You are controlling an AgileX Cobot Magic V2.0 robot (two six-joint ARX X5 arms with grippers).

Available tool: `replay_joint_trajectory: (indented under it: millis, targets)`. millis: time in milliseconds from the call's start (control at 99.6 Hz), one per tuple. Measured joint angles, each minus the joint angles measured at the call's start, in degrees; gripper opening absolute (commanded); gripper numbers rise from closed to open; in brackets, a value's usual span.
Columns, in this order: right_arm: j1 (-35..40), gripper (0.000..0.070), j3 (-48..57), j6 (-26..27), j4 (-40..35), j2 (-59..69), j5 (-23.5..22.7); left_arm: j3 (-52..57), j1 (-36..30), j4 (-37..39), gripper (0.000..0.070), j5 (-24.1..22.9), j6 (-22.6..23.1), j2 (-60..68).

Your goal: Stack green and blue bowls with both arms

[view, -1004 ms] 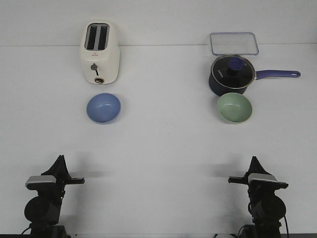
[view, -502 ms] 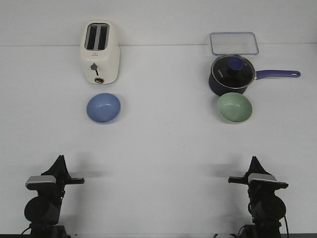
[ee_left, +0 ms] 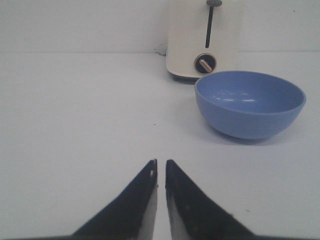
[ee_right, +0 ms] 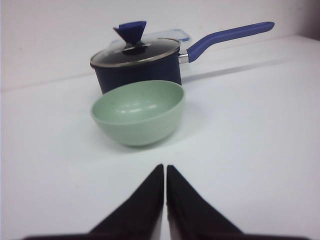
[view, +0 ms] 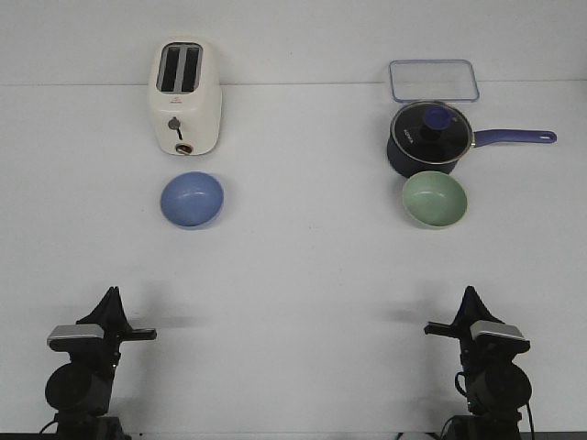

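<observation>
The blue bowl (view: 192, 199) sits upright on the white table, just in front of the toaster; it also shows in the left wrist view (ee_left: 250, 102). The green bowl (view: 435, 199) sits upright in front of the saucepan; it also shows in the right wrist view (ee_right: 138, 112). My left gripper (view: 112, 295) is shut and empty near the front left edge, well short of the blue bowl; it also shows in its own wrist view (ee_left: 160, 162). My right gripper (view: 470, 293) is shut and empty near the front right edge, well short of the green bowl; it also shows in its own wrist view (ee_right: 165, 167).
A cream toaster (view: 183, 95) stands behind the blue bowl. A dark navy saucepan (view: 428, 137) with a glass lid stands right behind the green bowl, its handle pointing right. A clear rectangular container (view: 433, 80) lies at the back right.
The right arm's wrist has shifted slightly, the grey block tilting a little. The bowls and the left arm have not moved.
</observation>
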Motion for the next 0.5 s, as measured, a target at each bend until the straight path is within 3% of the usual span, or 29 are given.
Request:
replay_joint_trajectory:
  millis: [151, 291, 341, 422, 462, 502]
  targets:
    - [0.00, 0.0001, 2.82, 5.44, -3.67, 0.22, -0.42, -0.02, 0.00, 0.00, 0.0015, 0.00, 0.00, 0.00]
    - [0.00, 0.0021, 16.28, 6.75, -7.80, 6.93, 0.55, 0.00, 0.00, 0.00, 0.0015, 0.00, 0.00, 0.00]
    - [0.00, 0.0102, 22.18, 6.16, -8.72, 11.37, 0.90, -0.02, 0.00, 0.00, 0.0015, 0.00, 0.00, 0.00]
    - [0.00, 0.0336, 30.77, 3.65, -11.28, 20.41, 1.07, 0.00, 0.00, 0.00, 0.0015, 0.00, 0.00, 0.00]
    - [0.00, 0.0402, 34.53, 2.32, -12.90, 25.57, 1.07, -0.02, 0.00, 0.00, 0.0015, 0.00, 0.00, 0.00]
    - [0.00, 0.0418, 38.03, 1.36, -14.53, 30.88, 1.11, 0.00, 0.00, 0.00, 0.0015, 0.00, 0.00, 0.00]
